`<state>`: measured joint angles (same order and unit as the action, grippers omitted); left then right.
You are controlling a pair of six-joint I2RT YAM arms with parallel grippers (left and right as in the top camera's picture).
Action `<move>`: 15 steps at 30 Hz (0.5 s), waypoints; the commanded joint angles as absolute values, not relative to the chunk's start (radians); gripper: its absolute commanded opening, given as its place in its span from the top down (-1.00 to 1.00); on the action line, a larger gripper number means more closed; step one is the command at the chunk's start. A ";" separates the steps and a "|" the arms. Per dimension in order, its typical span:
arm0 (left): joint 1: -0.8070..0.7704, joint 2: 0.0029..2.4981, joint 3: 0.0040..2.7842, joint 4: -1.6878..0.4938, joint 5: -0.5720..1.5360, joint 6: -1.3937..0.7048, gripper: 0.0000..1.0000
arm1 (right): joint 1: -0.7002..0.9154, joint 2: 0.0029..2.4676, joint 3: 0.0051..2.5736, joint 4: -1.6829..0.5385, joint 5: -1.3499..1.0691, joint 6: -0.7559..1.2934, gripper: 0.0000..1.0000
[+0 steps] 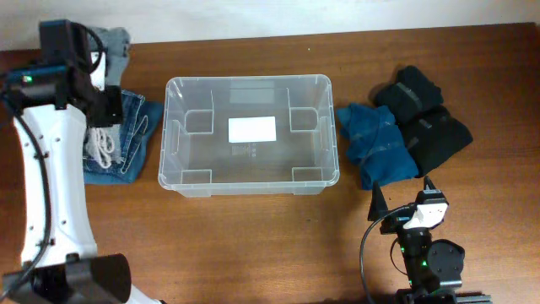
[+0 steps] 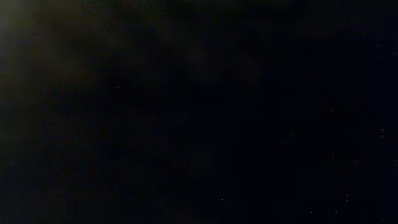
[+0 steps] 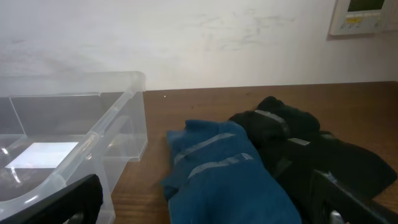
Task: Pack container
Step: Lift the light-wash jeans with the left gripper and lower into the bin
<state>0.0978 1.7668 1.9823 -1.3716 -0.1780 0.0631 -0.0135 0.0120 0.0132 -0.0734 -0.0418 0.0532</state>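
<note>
**Left arm down over the denim, clear tub mid-table**

Left arm (image 1: 42, 169), white and tall, rises closest to the overhead lens along the 9 o'clock edge. Its black left gripper (image 1: 108, 108) is down over a pile of folded blue denim (image 1: 131, 135). The fingers are hidden under the wrist, so I cannot tell whether they are apart or together. A grey garment (image 1: 116, 40) lies at the pile's 12 o'clock.

The container (image 1: 253, 165), a clear rectangular tub, sits upright at the middle of the brown wooden table (image 1: 253, 245). Its white label (image 1: 251, 129) shows on the base. Just beside it at 3 o'clock lies a blue garment (image 1: 375, 148), touching black garments (image 1: 430, 122) further out. The right gripper (image 1: 403, 196) is at the tub's 5 o'clock, fingers spread apart and holding nothing, pointing towards the blue garment.

The left wrist view is almost wholly black, and nothing can be made out in it.

In the right wrist view the right gripper (image 3: 205, 180) has its two dark fingers wide apart at the bottom corners, at 7 and 5 o'clock. The blue garment (image 3: 217, 168) lies between and beyond them, with the black garments (image 3: 292, 134) at 3 o'clock of it. The container (image 3: 118, 106) stands at 9 o'clock, its label (image 3: 40, 155) seen through the wall. A white wall panel (image 3: 367, 15) sits at 1 o'clock.
</note>
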 commanded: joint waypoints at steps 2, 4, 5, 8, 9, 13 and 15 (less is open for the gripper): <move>0.003 1.721 2.168 -1.430 0.006 0.007 0.99 | -0.022 0.006 0.006 -0.075 -0.030 0.056 -0.96; -0.066 1.721 2.199 -1.438 0.020 -0.009 0.99 | -0.022 0.006 0.006 -0.075 -0.030 0.056 -0.97; -0.088 1.721 2.201 -1.438 0.020 -0.010 0.99 | -0.022 0.006 0.006 -0.075 -0.030 0.056 -0.97; -0.196 1.723 2.202 -1.453 0.019 -0.012 0.99 | -0.022 0.006 0.006 -0.075 -0.030 0.056 -0.97; -0.232 1.726 2.202 -1.473 -0.001 -0.033 0.99 | -0.022 0.006 0.006 -0.075 -0.030 0.056 -0.97; -0.299 1.735 2.202 -1.551 -0.058 -0.117 0.99 | -0.022 0.006 0.006 -0.075 -0.030 0.056 -0.97; -0.312 1.735 2.202 -1.582 -0.057 -0.167 0.99 | -0.022 0.006 0.006 -0.075 -0.030 0.056 -0.97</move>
